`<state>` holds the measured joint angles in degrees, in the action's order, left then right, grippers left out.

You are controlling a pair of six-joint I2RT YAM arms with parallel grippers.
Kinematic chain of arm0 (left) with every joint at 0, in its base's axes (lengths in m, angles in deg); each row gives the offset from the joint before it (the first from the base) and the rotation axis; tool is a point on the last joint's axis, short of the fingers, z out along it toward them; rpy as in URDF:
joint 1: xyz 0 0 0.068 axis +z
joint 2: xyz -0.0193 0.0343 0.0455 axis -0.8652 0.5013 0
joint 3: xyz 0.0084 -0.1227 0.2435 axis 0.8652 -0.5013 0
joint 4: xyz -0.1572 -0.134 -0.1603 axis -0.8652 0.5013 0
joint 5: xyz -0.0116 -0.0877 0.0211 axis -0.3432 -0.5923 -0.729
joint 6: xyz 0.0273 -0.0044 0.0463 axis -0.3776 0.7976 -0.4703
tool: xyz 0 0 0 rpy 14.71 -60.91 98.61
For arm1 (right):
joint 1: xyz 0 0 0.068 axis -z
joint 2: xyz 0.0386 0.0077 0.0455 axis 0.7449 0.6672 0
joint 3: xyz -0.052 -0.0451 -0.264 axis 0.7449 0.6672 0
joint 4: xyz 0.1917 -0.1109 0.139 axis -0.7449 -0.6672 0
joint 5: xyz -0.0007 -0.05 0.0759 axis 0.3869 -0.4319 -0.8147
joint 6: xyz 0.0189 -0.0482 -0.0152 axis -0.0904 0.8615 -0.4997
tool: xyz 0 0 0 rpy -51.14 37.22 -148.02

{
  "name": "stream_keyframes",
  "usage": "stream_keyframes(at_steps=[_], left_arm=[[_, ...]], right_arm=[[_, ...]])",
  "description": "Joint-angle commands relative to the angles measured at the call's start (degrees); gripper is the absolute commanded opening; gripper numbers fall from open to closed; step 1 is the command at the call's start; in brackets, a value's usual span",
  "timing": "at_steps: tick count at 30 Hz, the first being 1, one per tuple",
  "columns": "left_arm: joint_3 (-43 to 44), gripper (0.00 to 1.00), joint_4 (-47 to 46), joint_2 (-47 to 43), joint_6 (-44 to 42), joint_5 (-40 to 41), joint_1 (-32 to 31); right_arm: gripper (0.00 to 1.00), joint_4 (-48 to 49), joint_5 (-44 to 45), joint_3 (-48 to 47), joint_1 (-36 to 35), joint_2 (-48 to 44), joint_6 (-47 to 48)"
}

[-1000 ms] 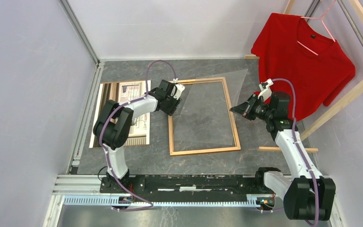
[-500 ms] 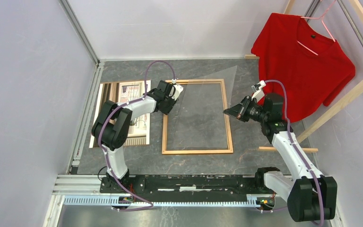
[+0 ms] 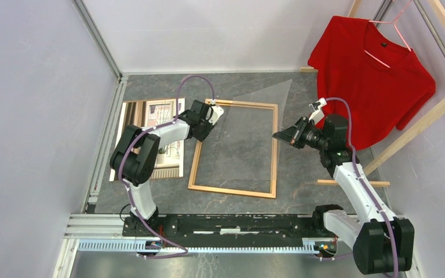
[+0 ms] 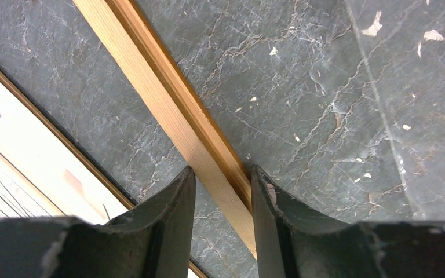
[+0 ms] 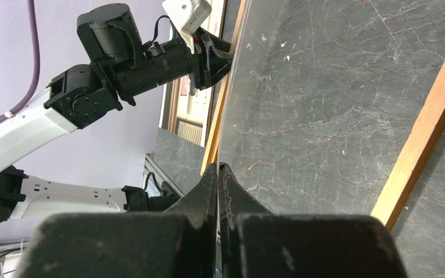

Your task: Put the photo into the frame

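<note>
Orange-brown frame [image 3: 232, 191] lies skewed, top view: best steady it and hold clear sheet [image 3: 266, 95] raised. Photo [image 3: 162, 110] lies flat, just left of frame; left gripper [image 3: 208, 123] at far-left corner.
Left wrist: jaws clamp rail, photo just beside.
Right wrist: right gripper [image 5: 218, 168] pinched tight on sheet edge.

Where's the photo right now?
Top view, left side: the photo lies face up just left of the frame, partly under the left arm.
</note>
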<state>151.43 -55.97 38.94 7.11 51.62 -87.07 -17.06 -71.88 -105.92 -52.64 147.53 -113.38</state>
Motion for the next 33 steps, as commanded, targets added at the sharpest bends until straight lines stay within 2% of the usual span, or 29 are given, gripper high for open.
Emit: stream_keyframes(at_steps=[1,4,5,10,11,12,17,19,27,30,33], left_arm=[[0.3,0.31,4.2,0.7,-3.5,0.0,0.1],[0.9,0.32,4.2,0.3,-1.7,-1.1,0.1],[1.5,0.38,4.8,0.2,-1.0,-1.5,0.1],[6.4,0.88,9.7,-3.0,2.5,-4.7,1.4],[7.8,0.96,11.0,-4.1,3.0,-6.2,2.3],[9.5,0.99,12.4,-5.1,3.4,-8.4,3.6],[19.4,1.00,19.6,-7.8,5.6,-16.7,14.3],[21.4,1.00,21.5,-7.6,5.6,-16.0,18.0],[14.3,1.00,18.2,-8.0,5.1,-6.8,25.4],[11.5,1.00,17.7,-8.3,4.8,-6.7,26.8],[9.1,1.00,16.6,-9.2,4.2,-5.6,27.1]], right_arm=[[0.00,2.3,0.1,-0.1,-0.2,-2.0,0.0],[0.00,2.2,0.3,0.6,-0.2,-1.7,0.4],[0.00,2.3,0.4,0.7,-0.2,-1.6,0.3],[0.00,2.8,0.5,-1.2,-0.4,-0.6,-0.3],[0.00,2.7,0.7,-2.0,-0.6,-0.5,-0.3],[0.00,2.6,1.0,-2.7,-0.8,-0.2,-0.3],[0.00,4.1,2.3,-5.7,-3.6,1.8,-2.3],[0.00,5.8,3.2,-7.6,-5.9,3.4,-3.8],[0.00,18.2,1.4,-19.4,-15.4,10.5,-13.6],[0.00,22.7,0.7,-20.0,-16.0,10.6,-16.6],[0.00,22.9,1.3,-16.9,-16.0,10.2,-15.4]])
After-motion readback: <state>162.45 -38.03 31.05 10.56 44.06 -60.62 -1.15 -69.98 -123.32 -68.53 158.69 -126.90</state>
